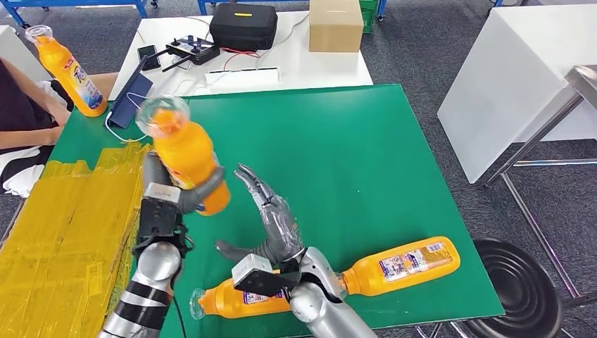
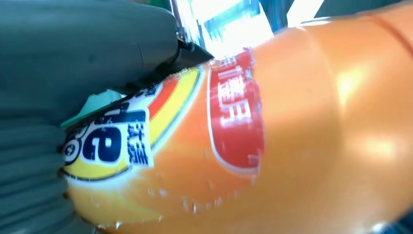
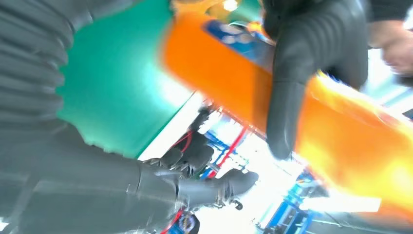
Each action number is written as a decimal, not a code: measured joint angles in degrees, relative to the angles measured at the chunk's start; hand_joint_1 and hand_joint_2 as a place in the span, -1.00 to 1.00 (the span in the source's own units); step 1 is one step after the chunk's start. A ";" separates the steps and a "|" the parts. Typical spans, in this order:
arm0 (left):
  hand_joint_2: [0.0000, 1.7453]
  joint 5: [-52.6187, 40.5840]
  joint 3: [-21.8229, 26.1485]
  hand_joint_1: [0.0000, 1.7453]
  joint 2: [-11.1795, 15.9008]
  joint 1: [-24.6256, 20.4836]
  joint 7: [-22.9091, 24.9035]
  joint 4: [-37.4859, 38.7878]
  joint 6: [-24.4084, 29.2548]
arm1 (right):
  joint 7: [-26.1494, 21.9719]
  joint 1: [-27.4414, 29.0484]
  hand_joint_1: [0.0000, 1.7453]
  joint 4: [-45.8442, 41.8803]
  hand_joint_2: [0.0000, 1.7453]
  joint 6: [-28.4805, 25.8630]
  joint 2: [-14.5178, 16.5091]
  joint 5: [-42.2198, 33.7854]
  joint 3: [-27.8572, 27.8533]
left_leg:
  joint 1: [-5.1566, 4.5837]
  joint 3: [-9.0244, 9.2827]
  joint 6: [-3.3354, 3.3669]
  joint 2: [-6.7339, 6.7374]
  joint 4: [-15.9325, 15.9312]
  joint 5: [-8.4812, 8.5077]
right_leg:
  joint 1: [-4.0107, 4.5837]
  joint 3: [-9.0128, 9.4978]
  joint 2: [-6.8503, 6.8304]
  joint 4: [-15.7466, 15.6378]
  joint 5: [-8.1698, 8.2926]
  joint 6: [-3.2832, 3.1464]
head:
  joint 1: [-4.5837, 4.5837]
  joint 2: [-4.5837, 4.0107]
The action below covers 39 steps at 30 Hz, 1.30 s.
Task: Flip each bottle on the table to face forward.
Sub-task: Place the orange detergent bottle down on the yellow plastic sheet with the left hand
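left hand (image 1: 184,199) grips an orange bottle (image 1: 184,153) above the green table (image 1: 366,155); right hand (image 1: 271,218) beside it looks spread and empty, though its wrist view is blurred.

Right wrist view: strongly motion-blurred; the label on the held bottle (image 3: 234,73) is unreadable. Near edge of the green table (image 1: 366,141): the right arm (image 1: 320,296) hides the adjoining ends of two lying bottles (image 1: 232,299). Left edge: a seated person (image 1: 21,113) is cut off by the frame.
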 joint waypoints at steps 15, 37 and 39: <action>1.00 -54.57 13.40 1.00 17.27 -19.90 24.57 28.64 -11.35 | -1.85 6.71 -1.00 -21.41 1.00 3.87 -5.70 -6.81 -4.56 | 0.11 0.08 -0.23 0.28 -0.01 0.26 | 0.17 -0.02 0.18 0.07 0.17 -0.20 | 0.00 -0.01; 1.00 -51.43 12.51 1.00 23.67 -35.59 25.15 59.08 -39.14 | -2.38 7.24 -1.00 -25.53 1.00 6.69 -7.35 -9.02 -10.29 | 0.12 -0.11 -0.23 0.23 -0.01 0.25 | 0.16 -0.15 0.20 0.07 0.17 -0.18 | 0.02 -0.01; 1.00 -50.53 12.51 1.00 23.91 -35.37 23.72 59.59 -39.79 | -2.41 7.19 -1.00 -25.53 1.00 6.86 -7.36 -9.09 -10.31 | 0.13 -0.12 -0.23 0.23 -0.01 0.25 | 0.15 -0.14 0.20 0.07 0.17 -0.18 | 0.02 0.00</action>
